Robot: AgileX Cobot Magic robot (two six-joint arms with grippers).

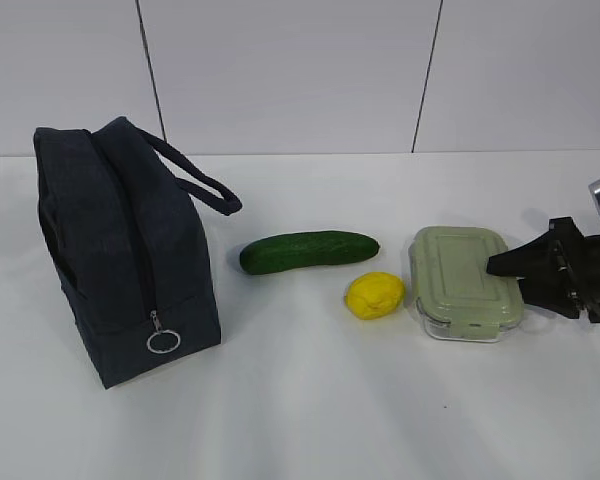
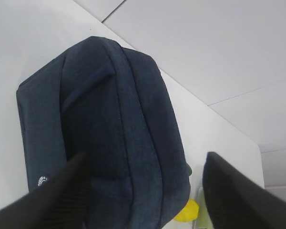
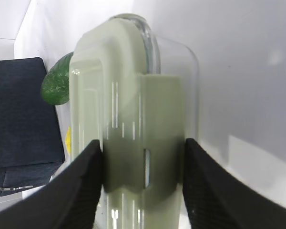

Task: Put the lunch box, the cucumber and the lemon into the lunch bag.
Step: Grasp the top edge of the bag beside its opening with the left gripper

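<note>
Nearest to the ext. cam: the lunch bag (image 1: 120, 255), dark navy, sits at the left on the white table (image 1: 310, 420), upright, its zipper end facing the cam w/ a silver ring pull (image 1: 163, 341) hanging low. Zipper looks closed. One looped handle (image 1: 195, 175) sticks out toward the right from the top.

Same depth, right side: the lunch box (image 1: 467, 280), clear body w/ pale green lid, lies flat, lid up. The right gripper (image 1: 502, 264) comes in from the right edge, low over the table, at the box's right end. In the right wrist view its two black fingers (image 3: 81, 191) stand on either side of the box's (image 3: 128, 119) end clip, one at the lid side, one at the clear base side, pressing or nearly so; can't tell if it's a firm grip yet. Box not lifted.

The lemon (image 1: 374, 295) is just left of the box, close but apart. A bit farther back, the cucumber (image 1: 309, 251) lies crosswise btw. bag and box, touching neither.

Left gripper (image 2: 143, 191) not in the ext. view; its wrist cam shows both fingers spread wide, nothing btw. them, hovering above the bag (image 2: 105, 129). Yellow lemon (image 2: 188, 211) peeks past the bag's edge.

Behind all: pale panelled wall (image 1: 300, 70).
</note>
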